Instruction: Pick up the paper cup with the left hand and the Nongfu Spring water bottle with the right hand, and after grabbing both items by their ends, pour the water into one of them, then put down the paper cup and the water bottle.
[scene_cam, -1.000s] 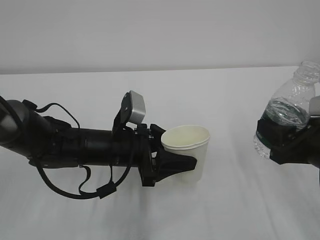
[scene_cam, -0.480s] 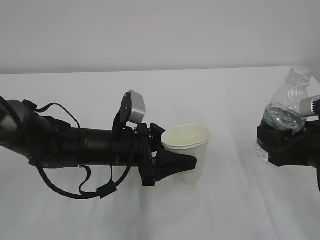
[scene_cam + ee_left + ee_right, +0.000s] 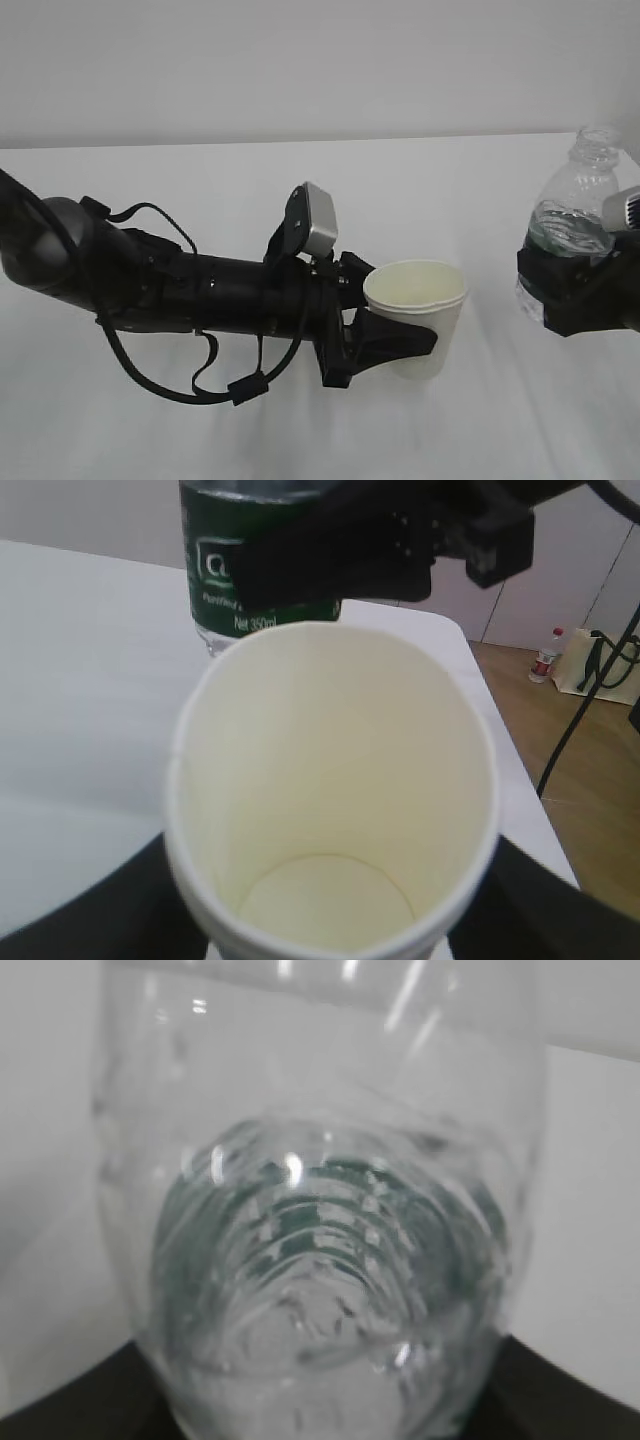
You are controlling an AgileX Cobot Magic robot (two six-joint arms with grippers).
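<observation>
White paper cup (image 3: 418, 312) sits pinched in the left gripper (image 3: 385, 345), empty inside. Right gripper (image 3: 570, 290) squeezes the clear bottle (image 3: 572, 215), water (image 3: 562, 232) inside, upright above the table (image 3: 200, 180).

Even, diffuse, bright light; white tabletop (image 3: 200, 440) near washed out, low contrast. Faint soft shadow just under the small white tapered paper cup (image 3: 420, 315). Exterior view slightly hazy. Right wrist view: clear ribbed plastic bottle (image 3: 320, 1260) very close, blurred, small glare specks. Background behind the cup soft in left wrist view.
</observation>
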